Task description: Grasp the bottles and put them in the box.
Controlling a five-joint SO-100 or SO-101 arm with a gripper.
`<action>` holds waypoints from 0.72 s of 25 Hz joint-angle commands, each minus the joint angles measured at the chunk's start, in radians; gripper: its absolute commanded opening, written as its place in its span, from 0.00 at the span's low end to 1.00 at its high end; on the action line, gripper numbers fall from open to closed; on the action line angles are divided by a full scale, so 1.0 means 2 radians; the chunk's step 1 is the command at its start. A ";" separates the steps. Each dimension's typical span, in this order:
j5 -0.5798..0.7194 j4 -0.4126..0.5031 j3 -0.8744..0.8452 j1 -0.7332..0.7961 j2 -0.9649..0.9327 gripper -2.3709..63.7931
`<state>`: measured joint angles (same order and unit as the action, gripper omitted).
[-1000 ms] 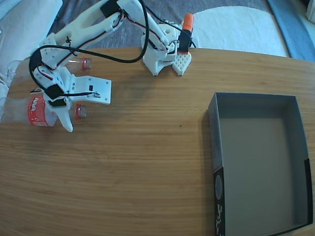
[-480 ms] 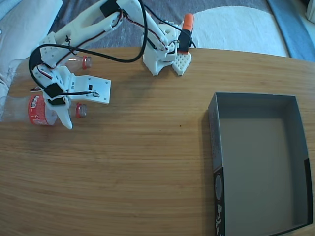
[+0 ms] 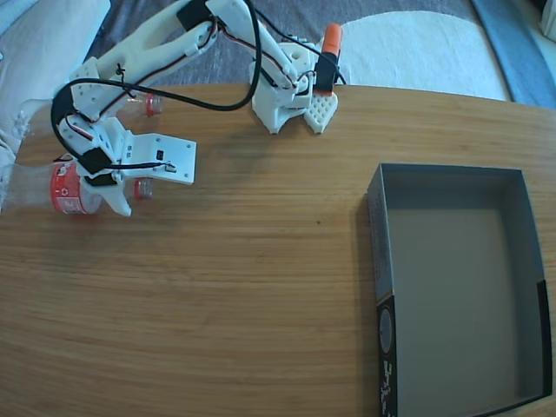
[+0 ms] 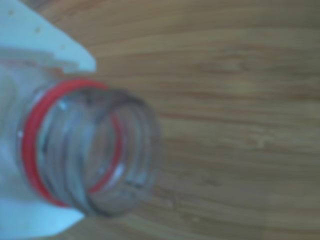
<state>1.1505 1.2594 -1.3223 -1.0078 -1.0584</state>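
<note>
Clamped on the nearer bottle (image 3: 69, 187) at the table's (image 3: 261, 287) left edge, the gripper (image 3: 117, 187) pinched its neck between white fingers (image 4: 45, 35). Behind, the second bottle (image 3: 148, 105) lay near the far-left edge. At the right edge sat the box (image 3: 387, 261).

Your white arm (image 3: 156, 39) is reaching from its base (image 3: 291, 95) at the far edge of the wooden surface (image 3: 243, 287) out to the left. Your end effector (image 3: 109, 187) is sitting over a Coca-Cola bottle (image 3: 69, 187) lying on its side, its fingers closing around the bottle near the neck. A second bottle (image 3: 148, 105) is lying just behind it, mostly hidden by the arm. The grey cardboard box (image 3: 460, 287) is sitting well apart at the right.
</note>
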 commanded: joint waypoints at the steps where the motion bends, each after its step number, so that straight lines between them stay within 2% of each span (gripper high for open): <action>1: -0.001 -0.002 0.019 -0.001 -0.007 0.40; 8: -0.001 -0.002 0.019 -0.001 -0.007 0.40; 13: -0.001 -0.002 0.019 0.003 -0.007 0.23; 18: -0.001 -0.002 0.019 0.005 -0.008 0.20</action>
<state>1.1474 1.2579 -1.3223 -1.0094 -1.0584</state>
